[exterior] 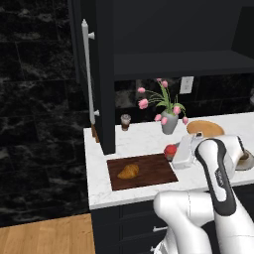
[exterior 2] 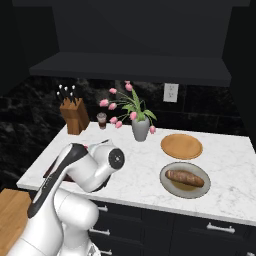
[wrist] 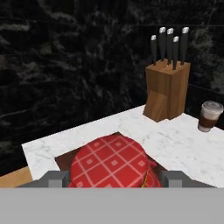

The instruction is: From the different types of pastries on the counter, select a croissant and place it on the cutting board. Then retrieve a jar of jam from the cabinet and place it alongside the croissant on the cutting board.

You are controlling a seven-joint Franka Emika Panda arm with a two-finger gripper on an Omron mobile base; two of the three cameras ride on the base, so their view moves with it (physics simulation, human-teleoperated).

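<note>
Vase [exterior: 169, 122] behind jam jar [exterior: 170, 151], pincer [wrist: 113, 178]

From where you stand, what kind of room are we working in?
A simulated home kitchen, by the look of it: a marble counter over navy drawers, a knife block against the dark backsplash, and a cutting board with a croissant on it.
</note>
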